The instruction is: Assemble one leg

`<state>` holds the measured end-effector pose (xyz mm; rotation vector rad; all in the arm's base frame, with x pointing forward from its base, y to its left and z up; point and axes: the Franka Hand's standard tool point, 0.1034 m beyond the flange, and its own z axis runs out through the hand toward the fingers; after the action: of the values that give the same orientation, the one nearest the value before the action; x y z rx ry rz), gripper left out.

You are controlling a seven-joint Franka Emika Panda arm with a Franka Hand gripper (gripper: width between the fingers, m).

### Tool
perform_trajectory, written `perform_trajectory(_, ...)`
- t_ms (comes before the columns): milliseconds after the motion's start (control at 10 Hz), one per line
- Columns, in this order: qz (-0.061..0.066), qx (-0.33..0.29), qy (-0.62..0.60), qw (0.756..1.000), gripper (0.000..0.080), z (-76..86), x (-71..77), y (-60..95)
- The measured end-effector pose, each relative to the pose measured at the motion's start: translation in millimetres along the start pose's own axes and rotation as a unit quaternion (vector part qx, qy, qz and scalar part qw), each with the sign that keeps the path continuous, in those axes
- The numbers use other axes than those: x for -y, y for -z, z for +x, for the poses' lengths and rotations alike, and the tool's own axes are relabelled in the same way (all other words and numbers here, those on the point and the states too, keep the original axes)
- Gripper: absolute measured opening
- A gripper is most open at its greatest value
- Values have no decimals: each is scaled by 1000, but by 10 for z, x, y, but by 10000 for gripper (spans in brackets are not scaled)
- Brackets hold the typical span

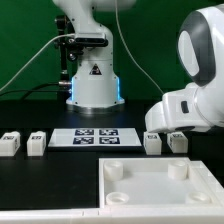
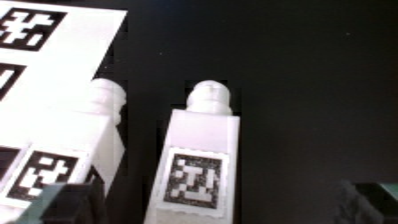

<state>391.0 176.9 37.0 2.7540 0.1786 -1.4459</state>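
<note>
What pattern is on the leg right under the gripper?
Black-and-white square marker tag on the white leg; the wrist view shows it best.

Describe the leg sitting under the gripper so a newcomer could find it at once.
Start at the marker board in the scene's middle and go to the exterior view's right, where two small white legs lie. Skip the inner leg beside the board; the outer leg lies beyond it, at the row's end, under the open gripper.

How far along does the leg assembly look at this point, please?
Done: nothing yet; the white slab has its visible sockets empty. In hand: the open hand hangs above one leg, holding nothing. Left: grasping that leg and fitting it into a socket.
</note>
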Motion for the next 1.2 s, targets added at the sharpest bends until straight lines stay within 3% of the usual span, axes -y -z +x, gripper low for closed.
perform_trajectory(400, -1, 1, 2, 1000, 649, 9, -9, -21)
perform_trajectory(1200, 3, 0, 2, 1000, 649, 141, -11, -244)
